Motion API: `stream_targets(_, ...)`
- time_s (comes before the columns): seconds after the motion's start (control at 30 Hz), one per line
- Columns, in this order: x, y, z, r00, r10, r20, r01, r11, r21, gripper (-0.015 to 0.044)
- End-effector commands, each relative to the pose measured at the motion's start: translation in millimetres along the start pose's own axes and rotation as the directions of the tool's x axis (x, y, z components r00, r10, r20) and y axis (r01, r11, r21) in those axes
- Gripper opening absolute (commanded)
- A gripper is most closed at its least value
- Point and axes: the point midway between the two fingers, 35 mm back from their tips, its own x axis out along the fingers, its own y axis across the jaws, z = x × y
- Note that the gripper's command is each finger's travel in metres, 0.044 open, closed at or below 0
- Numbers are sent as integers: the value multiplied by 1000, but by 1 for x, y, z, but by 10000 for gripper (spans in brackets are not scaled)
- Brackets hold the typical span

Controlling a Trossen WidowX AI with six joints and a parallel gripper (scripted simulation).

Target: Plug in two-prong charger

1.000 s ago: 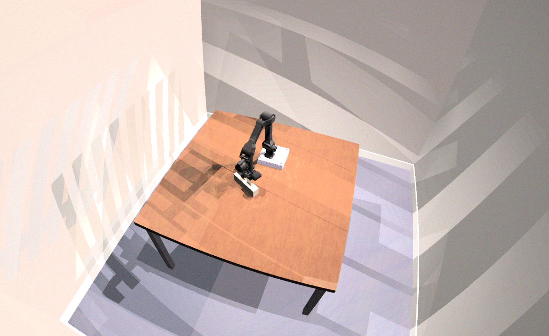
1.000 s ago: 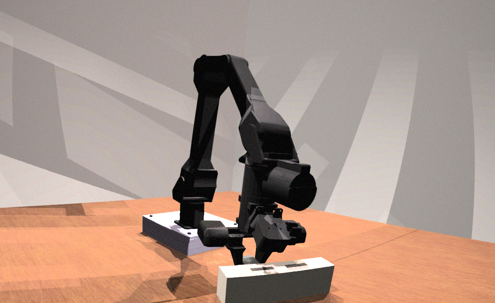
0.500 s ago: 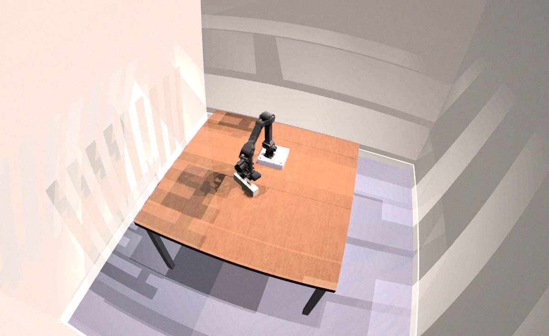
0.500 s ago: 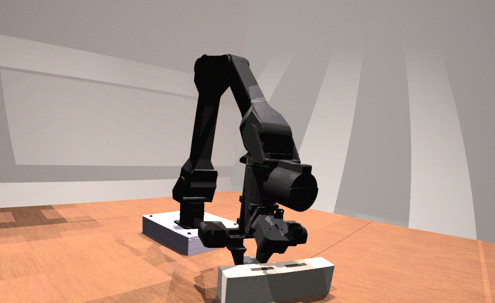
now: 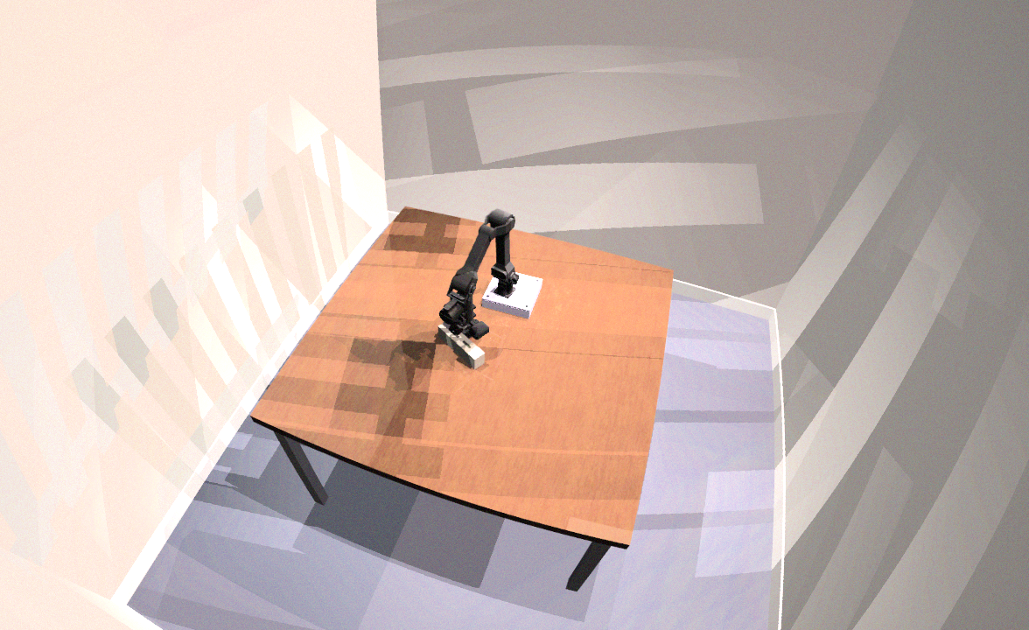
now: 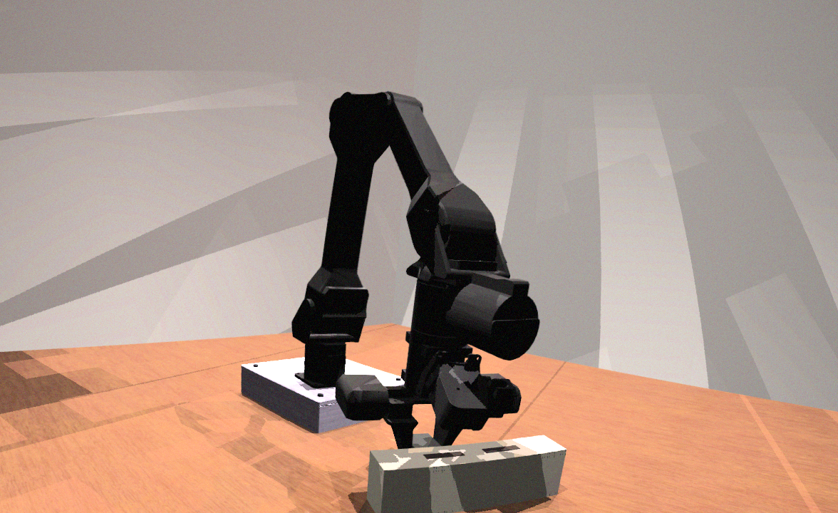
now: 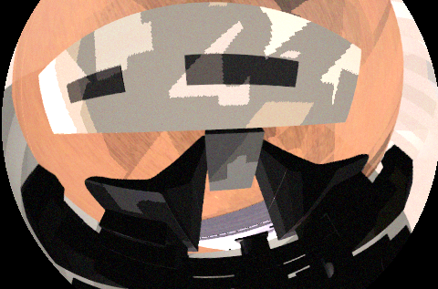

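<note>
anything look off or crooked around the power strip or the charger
Nothing looks tipped or broken. The power strip sits flat on the table, and the gripper is shut on the charger. The charger's prongs are out of sight, so their straightness can't be checked.

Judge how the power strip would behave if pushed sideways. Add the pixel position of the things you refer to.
The power strip (image 5: 471,357) (image 6: 492,482) (image 7: 151,111) looks like a rigid block, so it should barely flex. Its flat faces make rolling unlikely. Tall for its width, it might tip if pushed near the top.

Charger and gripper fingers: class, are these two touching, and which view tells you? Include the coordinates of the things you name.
Touching: the wrist view shows the charger (image 6: 422,439) (image 7: 234,161) between the fingers (image 6: 402,431), sides pressed.
</note>
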Motion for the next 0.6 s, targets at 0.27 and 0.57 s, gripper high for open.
stream_targets(0.27,-1,0,9,1000,0,7,0,1000,-3,0)
stream_targets(0.57,-1,0,12,1000,0,7,0,1000,-3,0)
